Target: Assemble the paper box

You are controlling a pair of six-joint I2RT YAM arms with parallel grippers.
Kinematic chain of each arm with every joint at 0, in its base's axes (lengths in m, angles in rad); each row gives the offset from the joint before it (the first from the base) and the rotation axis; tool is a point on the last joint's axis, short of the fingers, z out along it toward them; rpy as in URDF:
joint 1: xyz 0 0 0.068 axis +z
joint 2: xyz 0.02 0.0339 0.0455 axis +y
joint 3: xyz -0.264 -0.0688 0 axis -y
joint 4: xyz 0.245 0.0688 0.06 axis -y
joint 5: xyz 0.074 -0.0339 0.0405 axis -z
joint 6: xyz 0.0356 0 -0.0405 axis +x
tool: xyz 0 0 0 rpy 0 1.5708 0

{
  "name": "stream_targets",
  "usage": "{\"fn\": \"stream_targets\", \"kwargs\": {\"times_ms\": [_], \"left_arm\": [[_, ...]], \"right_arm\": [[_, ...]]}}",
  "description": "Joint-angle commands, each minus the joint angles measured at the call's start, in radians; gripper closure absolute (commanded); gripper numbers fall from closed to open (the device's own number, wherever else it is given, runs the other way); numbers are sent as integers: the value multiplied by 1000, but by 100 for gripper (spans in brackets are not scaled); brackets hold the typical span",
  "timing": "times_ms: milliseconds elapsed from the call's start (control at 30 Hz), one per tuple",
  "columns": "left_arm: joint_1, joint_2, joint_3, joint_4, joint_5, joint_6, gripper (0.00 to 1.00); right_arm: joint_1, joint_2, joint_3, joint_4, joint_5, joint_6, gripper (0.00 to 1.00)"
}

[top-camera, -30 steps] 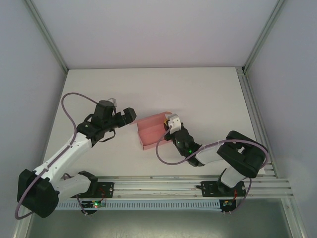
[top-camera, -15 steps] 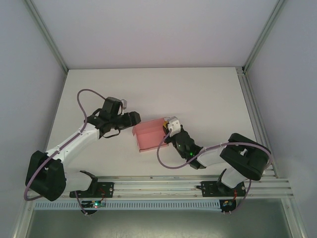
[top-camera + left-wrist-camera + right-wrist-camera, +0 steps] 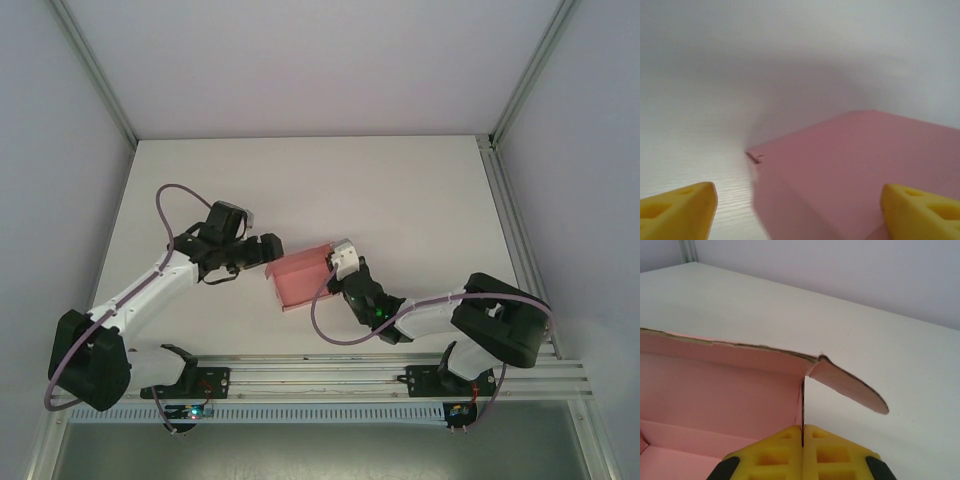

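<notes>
I've got the paper box [image 3: 300, 280] lying on the white table [image 3: 400, 190], pink card, partly folded with its walls up.

- The left gripper [image 3: 268, 247] is at the box's far-left corner, just beside it. From overhead I can't tell whether it touches.
- On the left wrist cam, that gripper's yellow fingertips [image 3: 677, 212] are spread wide: released, with nothing pinched. The box's flat pink panel lies ahead of them and between them. One box corner rests on the table just ahead of the left-hand fingertip, with a small nick in the card edge there.
- The right gripper [image 3: 345, 262] is on the box's right end, in contact.
- On the right wrist cam, its yellow fingers [image 3: 840, 460] are clenched together on the thin edge of the box's end wall. The card edge runs straight up out of the seam between the pads.
- A rounded tab flap [image 3: 850, 388] sticks out from the top corner of that end wall. It angles away from the box over bare table.
- The long wall [image 3: 725, 390] runs off to the left of the grip point. It stands upright and its top edge is slightly ragged. I can see the box interior and a strip of its floor below that wall.
- The right arm's purple cable [image 3: 330, 325] loops just off the box's near-right corner.
</notes>
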Motion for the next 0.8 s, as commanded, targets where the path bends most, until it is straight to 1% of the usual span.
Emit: {"fn": "stream_targets", "kwargs": {"times_ms": [0,100,200,300,367,400,467,533,633,667,700,767], "left_arm": [[-10,-43,92,-102,-114,107,0],[-9,-65,134,-127,-110,175,0],[-9,-104,101,-112,-26,239,0],[-18,-118,58,-102,4,260,9],[-31,-117,25,-77,16,279,16],[-31,-115,11,-53,27,296,18],[-31,-102,-12,12,22,320,21],[-31,-73,-10,61,5,352,23],[-30,-17,-5,145,-1,419,24],[-31,4,3,160,-9,431,27],[-30,26,13,170,-5,446,33],[-32,76,44,171,11,467,41]], "right_arm": [[5,-35,27,-55,60,-6,100],[-14,-52,39,-91,69,0,100],[-38,-78,58,-169,45,33,100],[-62,-90,55,-180,15,52,100],[-80,-95,60,-196,-9,65,100],[-86,-97,59,-199,-22,72,100],[-103,-101,54,-193,-73,69,100],[-113,-101,54,-194,-95,59,100],[-134,-100,55,-199,-130,62,100],[-141,-99,56,-200,-141,65,100],[-150,-99,55,-202,-154,66,100],[-161,-97,57,-204,-172,73,100]]}}
